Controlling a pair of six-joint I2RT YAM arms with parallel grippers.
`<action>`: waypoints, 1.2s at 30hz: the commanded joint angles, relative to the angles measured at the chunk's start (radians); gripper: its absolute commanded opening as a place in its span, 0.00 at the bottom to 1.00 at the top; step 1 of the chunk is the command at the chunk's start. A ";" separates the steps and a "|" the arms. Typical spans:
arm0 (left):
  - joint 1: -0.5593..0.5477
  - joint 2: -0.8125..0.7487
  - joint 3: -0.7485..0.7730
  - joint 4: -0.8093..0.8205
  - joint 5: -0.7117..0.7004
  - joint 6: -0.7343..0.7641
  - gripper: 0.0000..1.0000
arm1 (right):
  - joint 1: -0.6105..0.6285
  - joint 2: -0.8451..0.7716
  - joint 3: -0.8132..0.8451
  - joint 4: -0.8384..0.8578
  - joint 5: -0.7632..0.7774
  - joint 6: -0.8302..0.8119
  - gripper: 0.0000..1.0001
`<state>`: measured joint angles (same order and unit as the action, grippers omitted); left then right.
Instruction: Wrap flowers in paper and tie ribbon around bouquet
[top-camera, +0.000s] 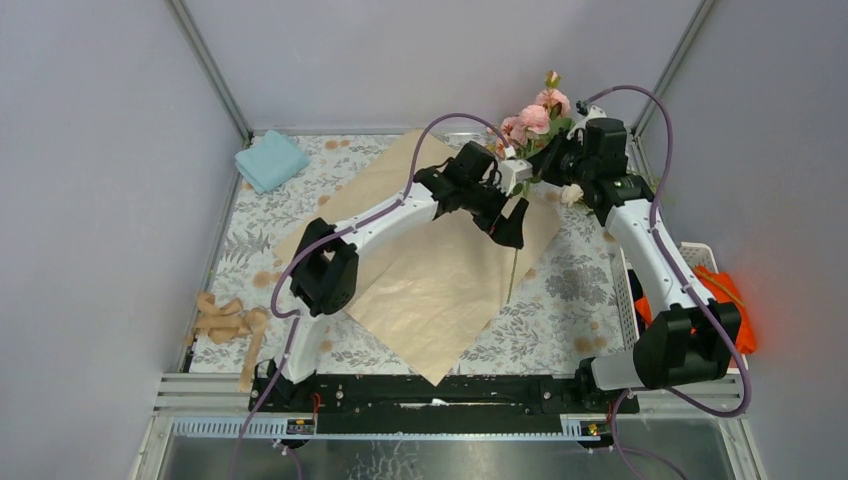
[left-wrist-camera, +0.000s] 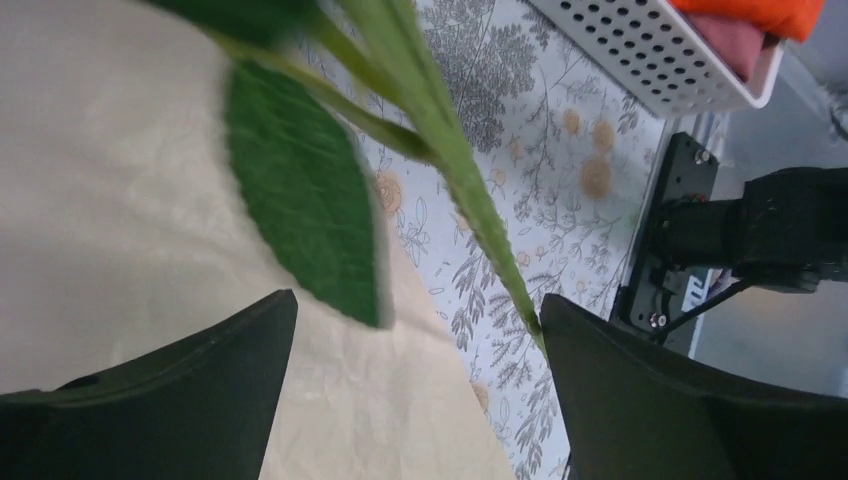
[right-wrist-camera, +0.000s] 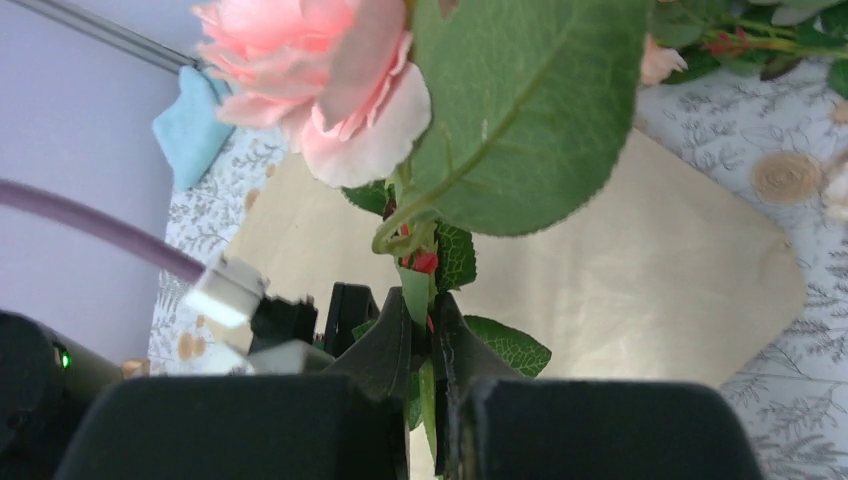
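Getting the flowers (top-camera: 535, 118) laid onto the paper (top-camera: 430, 290) is the step I'm on, nothing's wrapped or tied yet. Working outward from my end: the ribbon (top-camera: 228, 325) sits in a loose heap by the table's (top-camera: 575, 285) near left edge, well apart from everything else, so that's a later job. The paper lies flat in the middle, turned diamond-wise with one corner pointing at the near edge.

Over its right-hand corner hangs the left gripper (left-wrist-camera: 415, 340), spread as wide as it goes and gripping nothing. A stem (left-wrist-camera: 470, 190) and a leaf run through the gap. The stem looks close to one finger, can't tell if it touches.

Just beyond that, the right gripper (right-wrist-camera: 420, 335) is clamped tight on one stem under its bloom. It holds that single rose up in the air near the far right of the table, and the long stem dangles down about at the paper's right edge.

Next move, as I read it: close the left on the long stem and let go with the right, then lay that one flower on the paper with the left.

Room-wise, lots of bare paper toward the left and near side. The right is tighter. The white basket (left-wrist-camera: 640, 50) with the orange cloth (top-camera: 735, 310) hugs the right edge, and the two wrists are near each other, so I'd go slow. The blue cloth (top-camera: 270, 160) in the far left corner is out of the way
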<state>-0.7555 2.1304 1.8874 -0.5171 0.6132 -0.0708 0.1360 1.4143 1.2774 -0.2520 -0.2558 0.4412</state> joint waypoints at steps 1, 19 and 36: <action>0.011 -0.059 -0.011 0.143 0.063 -0.084 0.98 | 0.036 -0.049 0.025 0.055 -0.076 0.013 0.00; 0.195 -0.217 -0.248 0.260 0.128 -0.396 0.00 | 0.045 0.030 0.092 0.057 -0.233 -0.022 0.72; 0.459 0.094 -0.259 0.077 -0.104 -0.303 0.00 | -0.069 0.294 0.381 -0.541 0.547 -0.742 1.00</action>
<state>-0.2848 2.2307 1.6096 -0.4221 0.6155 -0.4274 0.1432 1.7199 1.6337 -0.6540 0.2028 -0.1310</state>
